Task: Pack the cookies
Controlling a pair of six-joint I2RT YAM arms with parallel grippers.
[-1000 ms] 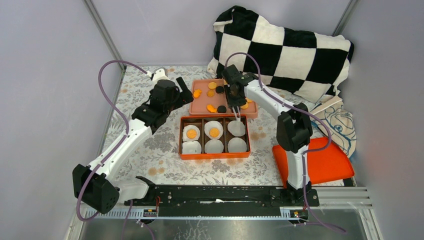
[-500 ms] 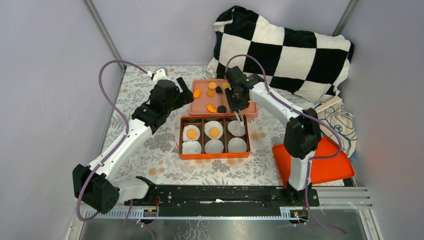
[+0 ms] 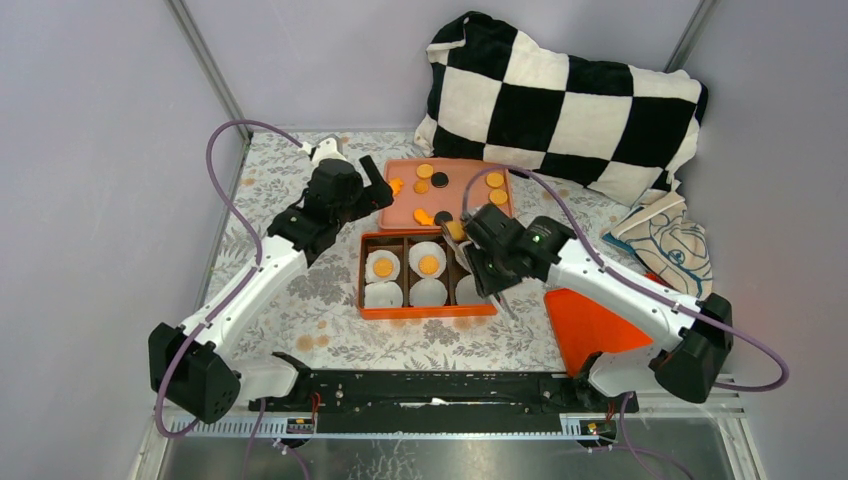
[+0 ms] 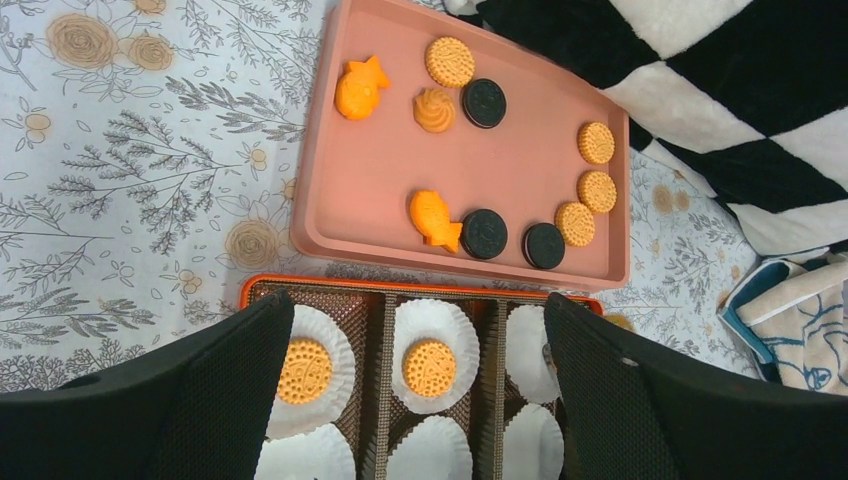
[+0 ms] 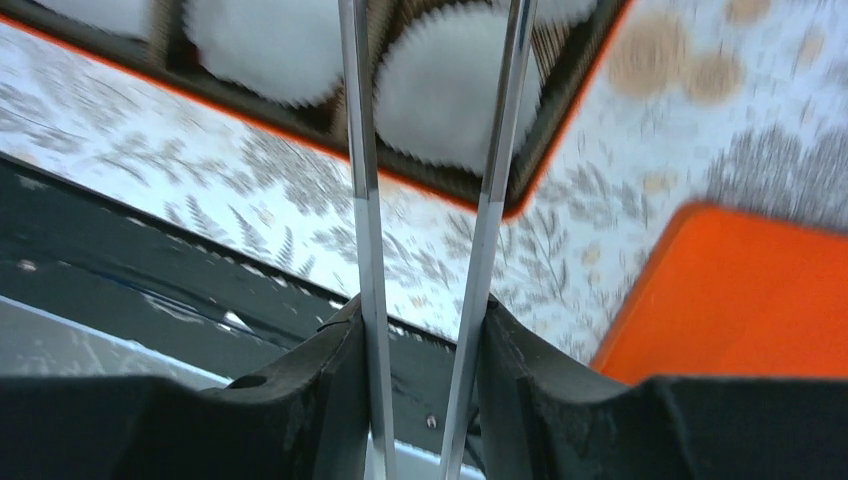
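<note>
— Where are the cookies (image 4: pixel 449 61)?
— Most lie on the pink tray (image 4: pixel 370 190), upper middle of my left wrist view. Two sit in paper liners (image 4: pixel 437 312) in the orange box (image 4: pixel 318 285) just below it. My left end effector (image 4: pixel 415 302) hangs wide open above both, ready to pick, I judge. My right end effector (image 5: pixel 420 320) clamps metal tweezers (image 5: pixel 358 200), probably for finer handling; their tips hold a round cookie.
— Any labels?
— None I can read.

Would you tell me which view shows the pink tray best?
The left wrist view: the pink tray lies almost whole and close, its cookies distinct. The top view shows it small and partly covered. The right wrist view misses it.
</note>
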